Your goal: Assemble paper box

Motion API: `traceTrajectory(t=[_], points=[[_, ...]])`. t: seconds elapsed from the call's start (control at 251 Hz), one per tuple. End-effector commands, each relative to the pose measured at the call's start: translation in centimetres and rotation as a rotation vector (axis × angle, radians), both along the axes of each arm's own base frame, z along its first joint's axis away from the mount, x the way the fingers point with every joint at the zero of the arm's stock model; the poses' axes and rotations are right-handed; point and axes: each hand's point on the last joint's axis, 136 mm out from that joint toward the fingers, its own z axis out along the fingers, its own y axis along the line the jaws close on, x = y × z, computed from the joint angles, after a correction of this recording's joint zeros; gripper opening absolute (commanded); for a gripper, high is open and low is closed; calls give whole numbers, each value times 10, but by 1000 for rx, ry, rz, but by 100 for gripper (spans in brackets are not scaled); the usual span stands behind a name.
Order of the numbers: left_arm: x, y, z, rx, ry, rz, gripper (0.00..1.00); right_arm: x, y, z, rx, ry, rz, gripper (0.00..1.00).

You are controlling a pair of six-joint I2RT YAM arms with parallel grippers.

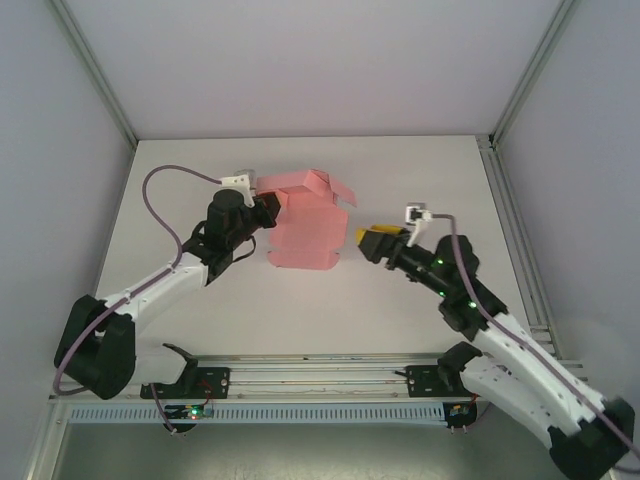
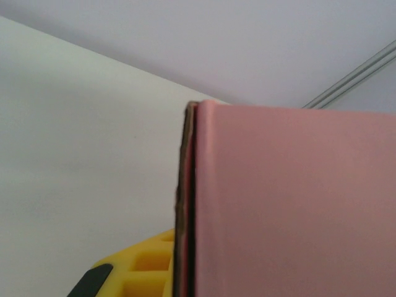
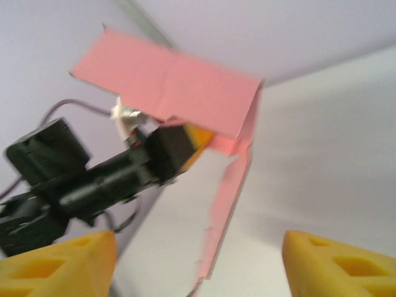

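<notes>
Paper box: the paper box point(image 1: 303, 228) is a pink die-cut sheet, not yet folded into a box; it sits in the centre of the top view between the two arms, with small flaps sticking out at its upper right

Left pincer: the left gripper point(image 1: 264, 211) is at the sheet's left edge, just upper left of centre; in the left wrist view one yellow finger point(image 2: 139, 272) lies against the card seen edge-on and the other is hidden behind the pink panel, so I judge it clamped on the sheet

Right pincer: the right gripper point(image 1: 366, 238) hangs just right of the sheet, spread wide and holding nothing; its yellow fingers point(image 3: 68, 260) stand at the two lower corners of the right wrist view

Lift: the sheet looks raised off the table point(image 1: 420, 170), one panel across the top of the right wrist view and a strip hanging down the middle (blur hides the exact creases)

Key relation: the sheet lies to the left of the right gripper in the top view, straight ahead of its open jaws; its longer side seems to run top to bottom of the frame, and the free right edge is nearer the right arm

Next move: probably the right arm takes that free edge while the left holds firm
</notes>
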Motion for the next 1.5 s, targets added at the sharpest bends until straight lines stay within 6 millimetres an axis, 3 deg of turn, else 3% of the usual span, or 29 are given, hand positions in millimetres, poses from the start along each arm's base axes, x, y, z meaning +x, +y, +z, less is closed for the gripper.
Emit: traceTrajectory(t=[0.0, 0.12, 0.196, 0.371, 0.447, 0.543, 0.714, 0.886, 1.038, 1.265, 1.497], points=[[-18, 12, -28, 156, 4, -43, 0, -1, -48, -11, -186, -21, -200, 76], [-32, 3, -28, 151, -22, -133, 0, 5, -78, -3, -298, -25, -330, 78], [-37, -1, -30, 171, -12, -179, 0, 17, -78, -6, -376, -3, -329, 78], [-42, -3, -28, 173, -21, -204, 0, 35, -28, -24, -541, -31, -31, 67], [-41, -2, -28, 181, -16, -199, 0, 39, -7, -29, -559, -45, 87, 52], [-41, -1, -30, 194, 2, -193, 0, 35, 21, -28, -580, -110, 245, 48], [-41, -4, -33, 179, 9, -209, 0, 34, 50, -34, -620, -176, 378, 42], [-36, 1, -32, 180, 27, -163, 0, 10, 81, -42, -629, -207, 564, 39], [-33, 4, -35, 187, 49, -136, 0, -1, 96, -38, -596, -233, 606, 38], [-29, 4, -42, 183, 97, -124, 0, 16, 98, -46, -652, -212, 491, 39], [-30, 1, -36, 143, 93, -125, 0, 32, 106, -55, -701, -202, 404, 36]])
